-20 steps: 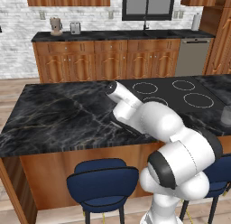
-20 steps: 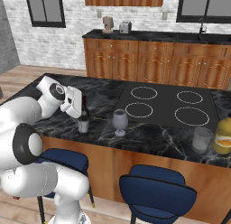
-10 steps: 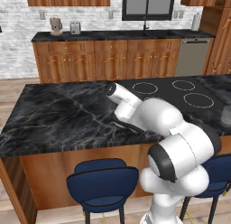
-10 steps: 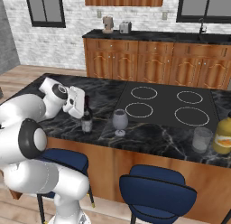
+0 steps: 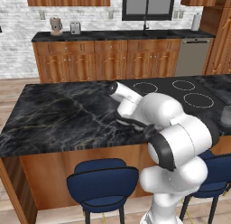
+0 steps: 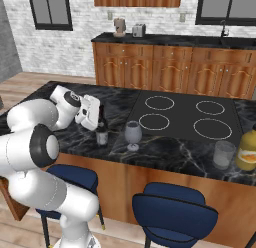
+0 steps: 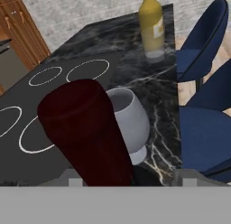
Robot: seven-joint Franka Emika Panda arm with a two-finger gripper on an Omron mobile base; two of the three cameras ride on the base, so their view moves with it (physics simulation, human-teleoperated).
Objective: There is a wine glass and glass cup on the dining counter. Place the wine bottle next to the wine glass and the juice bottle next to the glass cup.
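Wine bottle (image 6: 102,129) upright at the bench (image 6: 165,147), just left of the wine glass (image 6: 132,133) in the right base view, small gap between them, not touching. Looks like the placement spot the task asks for, so first half of the job judged nearly done, pending withdrawal.

Hand (image 6: 95,115) open around the wine bottle's upper part, reaching in from the left side at roughly bench-parallel. Fingers wide open on either side of the slim neck; clear gap visible between right-hand pad and glass. In the hand view the dark red bottle (image 7: 85,133) sits right between the fingertips, wine glass (image 7: 128,121) directly behind it. Side push high on the bottle makes sense: moves it across upright and keeps the hand clear of the wine glass rim.

Whether the bottle base is fully seated on the bench or hovering just above: cannot tell from these angles.

Juice bottle (image 6: 247,151) at the far right bench edge, touching or just beside the glass cup (image 6: 223,154). Second pairing looks already satisfied.

Risk on withdrawal: retreat toward the wine glass would clip it; backing out to the left looks safer.
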